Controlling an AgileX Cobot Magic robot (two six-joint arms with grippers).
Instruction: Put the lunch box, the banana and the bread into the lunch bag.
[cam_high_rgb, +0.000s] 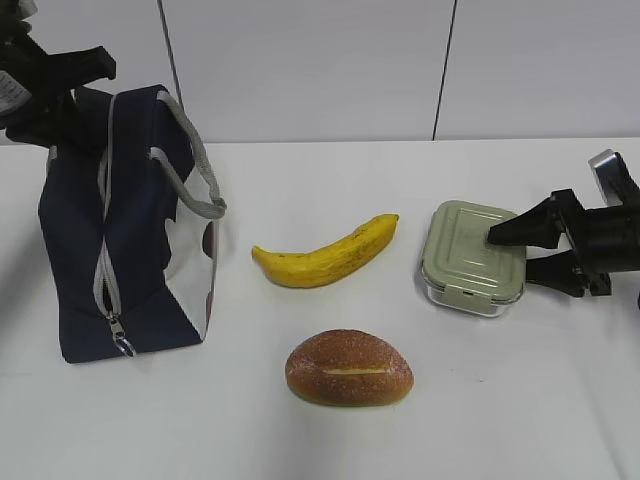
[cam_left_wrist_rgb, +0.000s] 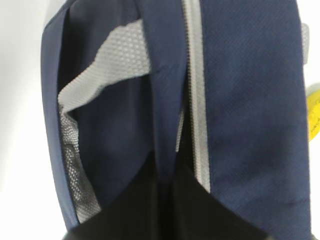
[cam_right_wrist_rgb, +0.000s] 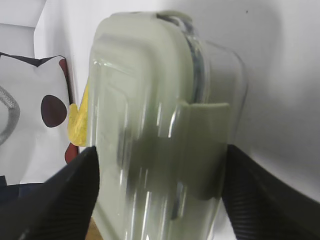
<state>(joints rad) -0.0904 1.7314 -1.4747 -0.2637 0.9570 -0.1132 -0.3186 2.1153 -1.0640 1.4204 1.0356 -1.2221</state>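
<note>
Plain white matte tabletop (cam_high_rgb: 200, 420) fills lower part of exterior view. Behind it, pale grey-white wall panels (cam_high_rgb: 300, 60), split by two thin dark vertical seams (cam_high_rgb: 168, 45), one left, one right of centre.

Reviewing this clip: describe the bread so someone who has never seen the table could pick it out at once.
On the white table, the navy lunch bag stands at the left and the banana lies mid-table. The bread lies nearest the camera, in front of the banana and apart from it. It is the only brown item: a glossy oval bun with a pale slit along its top.
</note>
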